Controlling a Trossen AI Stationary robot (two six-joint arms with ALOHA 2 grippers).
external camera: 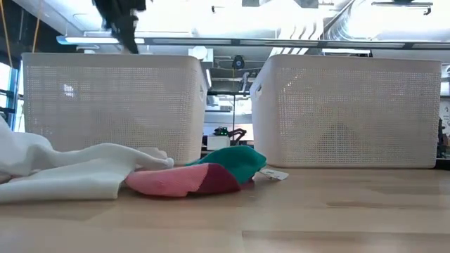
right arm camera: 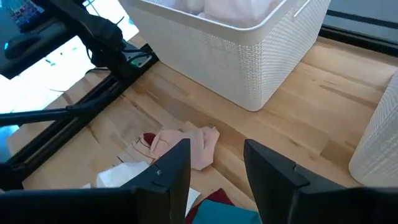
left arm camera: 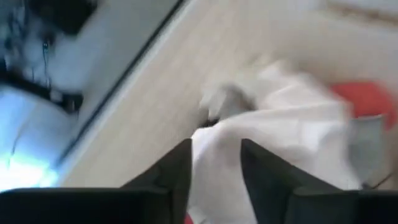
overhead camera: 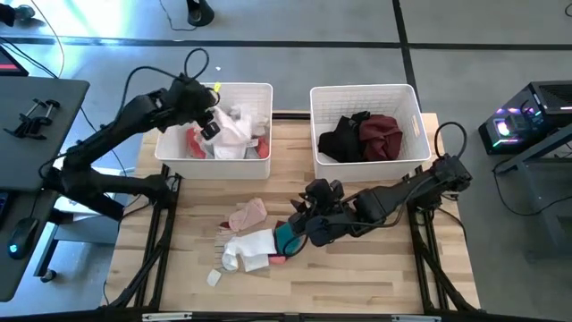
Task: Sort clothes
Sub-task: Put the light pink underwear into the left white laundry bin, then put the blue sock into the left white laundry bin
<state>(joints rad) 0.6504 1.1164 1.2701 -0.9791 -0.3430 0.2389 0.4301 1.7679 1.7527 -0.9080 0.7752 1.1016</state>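
High view shows us the loose clothes nearest the table's front edge: a white garment (overhead camera: 248, 248), a teal piece (overhead camera: 286, 238) and a pink one (overhead camera: 248, 216). Our right gripper (overhead camera: 299, 225) hangs well above the teal piece, fingers spread, empty. Beyond it, the right basket (overhead camera: 365, 92) holds black and maroon clothes (overhead camera: 362, 137). Over the left basket (overhead camera: 259, 89), our left gripper (overhead camera: 209, 125) stands parted around white cloth (left arm camera: 217, 162).

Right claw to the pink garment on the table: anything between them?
No. In the right wrist view, the open right claw's left finger overlaps the pink garment. The high view agrees: the teal garment lies off to the side.
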